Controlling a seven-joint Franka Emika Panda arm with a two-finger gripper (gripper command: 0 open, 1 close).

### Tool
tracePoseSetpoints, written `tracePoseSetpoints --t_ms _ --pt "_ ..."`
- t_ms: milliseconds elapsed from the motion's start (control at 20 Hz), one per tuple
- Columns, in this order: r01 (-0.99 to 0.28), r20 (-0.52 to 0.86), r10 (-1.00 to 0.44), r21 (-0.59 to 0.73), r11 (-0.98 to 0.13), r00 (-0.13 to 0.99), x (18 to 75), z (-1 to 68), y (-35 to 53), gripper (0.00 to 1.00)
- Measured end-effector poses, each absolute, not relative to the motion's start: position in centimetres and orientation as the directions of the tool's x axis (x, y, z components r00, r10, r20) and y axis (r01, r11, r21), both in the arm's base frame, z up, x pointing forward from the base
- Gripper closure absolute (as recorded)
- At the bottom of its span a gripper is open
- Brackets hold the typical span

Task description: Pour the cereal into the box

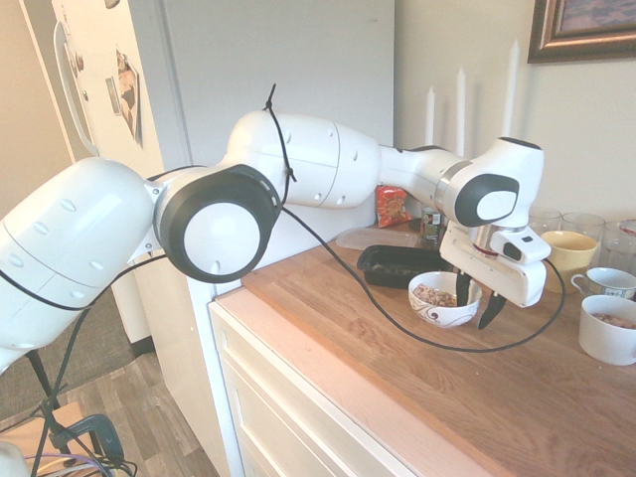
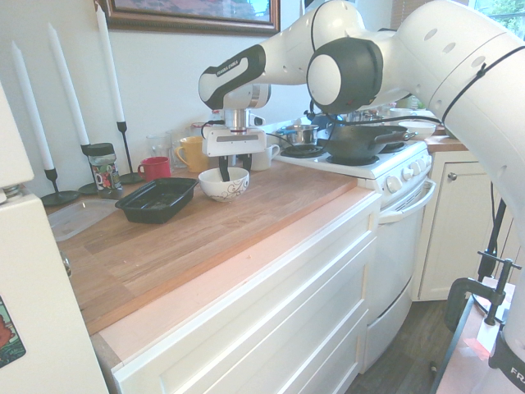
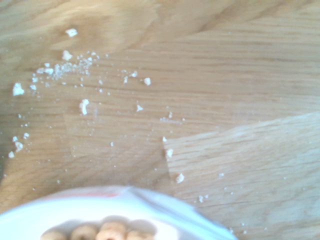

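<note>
White swirl-patterned bowl (image 1: 444, 312), cereal (image 1: 435, 296) inside

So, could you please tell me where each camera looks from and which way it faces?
First exterior view: set high at the stove end, facing along the counter to the wall; the arm enters from the left, its pincer at the swirl-patterned bowl.
Second exterior view: opposite side, facing the wall and stove; the arm enters from the right.
Wrist view: on the wrist, looking at crumbs and the bowl's rim; no arm shows.
Both exterior views share the black box, bowl and candles.
</note>
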State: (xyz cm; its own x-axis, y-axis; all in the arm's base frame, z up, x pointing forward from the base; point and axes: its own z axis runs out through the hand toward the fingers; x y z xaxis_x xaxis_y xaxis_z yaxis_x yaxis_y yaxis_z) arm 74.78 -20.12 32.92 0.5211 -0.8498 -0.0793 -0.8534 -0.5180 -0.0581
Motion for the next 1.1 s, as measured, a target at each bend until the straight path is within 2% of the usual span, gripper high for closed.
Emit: tracePoseSetpoints --t_ms 750,1100 --pt "-0.857 -0.077 -0.854 -0.074 -0.510 0.515 73.1 33.2 -19.9 1.00" --pt "-0.855 -0.045 -0.856 -0.108 -0.508 0.514 73.0 36.7 -20.1 1.00"
